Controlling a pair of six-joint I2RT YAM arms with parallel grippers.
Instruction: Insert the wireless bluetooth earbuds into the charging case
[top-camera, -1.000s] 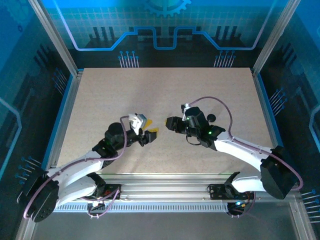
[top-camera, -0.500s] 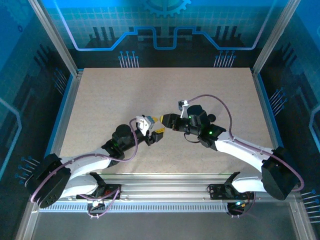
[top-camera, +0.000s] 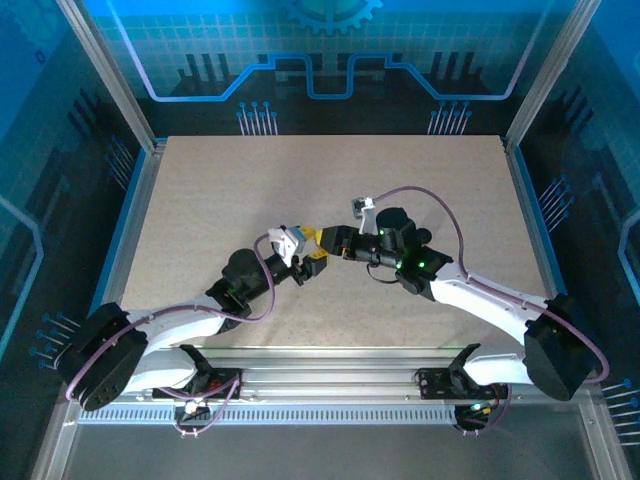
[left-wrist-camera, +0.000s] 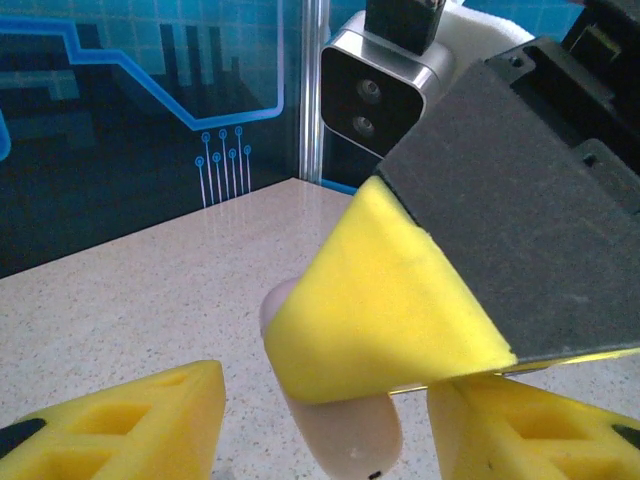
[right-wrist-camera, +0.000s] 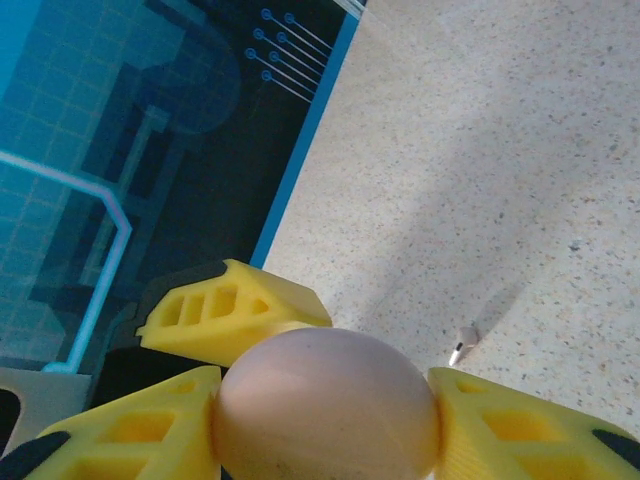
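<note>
The pale pink charging case (right-wrist-camera: 325, 405) is pinched between the yellow fingers of my right gripper (right-wrist-camera: 325, 400), which is shut on it. In the top view my right gripper (top-camera: 324, 240) and left gripper (top-camera: 309, 263) meet at the table's middle. In the left wrist view the case (left-wrist-camera: 345, 440) hangs partly behind one right finger (left-wrist-camera: 390, 310). My left gripper (left-wrist-camera: 328, 405) stands open around it, with a gap on each side. One tiny whitish earbud (right-wrist-camera: 462, 346) lies on the table beyond the case.
The speckled beige table (top-camera: 400, 170) stretches away behind both grippers. Blue-lit walls with metal posts (top-camera: 105, 75) enclose it. The right wrist's camera housing (left-wrist-camera: 375, 85) looms close above the left gripper.
The left gripper has swung right and forward, the right gripper slightly left, so the two now meet with the case between the left fingers.
</note>
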